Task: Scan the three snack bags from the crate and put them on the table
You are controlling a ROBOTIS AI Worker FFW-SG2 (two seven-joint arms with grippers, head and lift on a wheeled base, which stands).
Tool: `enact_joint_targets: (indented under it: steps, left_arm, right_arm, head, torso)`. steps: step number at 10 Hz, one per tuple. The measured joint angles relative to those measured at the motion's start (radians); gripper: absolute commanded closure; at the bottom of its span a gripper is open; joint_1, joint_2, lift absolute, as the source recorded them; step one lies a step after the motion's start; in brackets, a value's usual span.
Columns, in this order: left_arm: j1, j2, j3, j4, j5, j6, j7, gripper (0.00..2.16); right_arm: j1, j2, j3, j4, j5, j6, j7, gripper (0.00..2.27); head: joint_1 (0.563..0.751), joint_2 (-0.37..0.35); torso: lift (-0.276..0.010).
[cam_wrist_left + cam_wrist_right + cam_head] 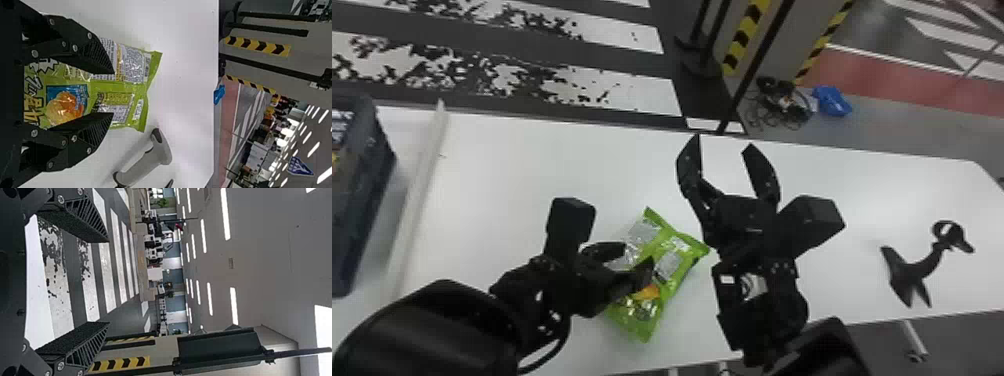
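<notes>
My left gripper [638, 255] is open over a green snack bag [677, 242] that lies on the white table [532, 165]. In the left wrist view the two fingers of my left gripper [113, 93] stand apart above the green bag [121, 87], its printed back showing; contact is unclear. A grey scanner [147, 161] rests beside the bag there. To the right of the bag, my right gripper [723, 141] is open above the table, its fingers pointing away. Nothing is between the fingers of my right gripper [108, 282] in the right wrist view.
A dark blue crate [369, 195] stands at the far left, past a pale raised strip [422, 195] on the table. A black stand [914, 270] is on the table's right side. Black poles [757, 65] rise beyond the far edge.
</notes>
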Motion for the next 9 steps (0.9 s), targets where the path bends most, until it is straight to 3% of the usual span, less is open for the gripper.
enact_joint_targets:
  steps: [2, 4, 5, 6, 7, 9]
  left_arm:
    - [0.036, 0.000, 0.024, -0.093, -0.048, 0.000, 0.017, 0.03]
    - [0.081, 0.000, 0.120, -0.182, -0.096, -0.009, 0.041, 0.03]
    - [0.113, 0.000, 0.178, -0.198, -0.120, -0.111, 0.073, 0.03]
    - [0.158, 0.004, 0.231, -0.199, -0.145, -0.357, 0.137, 0.02]
    - [0.199, 0.014, 0.294, -0.218, -0.138, -0.504, 0.146, 0.02]
    - [0.283, 0.047, 0.441, -0.329, -0.053, -0.515, 0.100, 0.02]
  right_arm:
    - [0.009, -0.002, -0.002, -0.011, 0.000, -0.002, 0.000, 0.14]
    - [0.014, -0.006, -0.007, -0.017, -0.008, -0.002, 0.001, 0.14]
    - [0.016, -0.006, -0.006, -0.018, -0.008, -0.002, 0.001, 0.14]
    - [0.019, -0.006, -0.002, -0.018, -0.004, -0.001, 0.002, 0.14]
    - [0.021, -0.006, 0.002, -0.018, -0.001, 0.003, 0.002, 0.14]
    - [0.025, -0.004, 0.009, -0.018, 0.005, 0.014, 0.002, 0.14]
  head:
    - [0.695, -0.350]
    - [0.695, -0.350]
    - [0.695, -0.308]
    - [0.695, -0.237]
    - [0.695, -0.181]
    - [0.695, -0.101]
  torso:
    - [-0.094]
    - [-0.094]
    - [-0.094]
    - [-0.094]
    - [-0.094]
    - [-0.094]
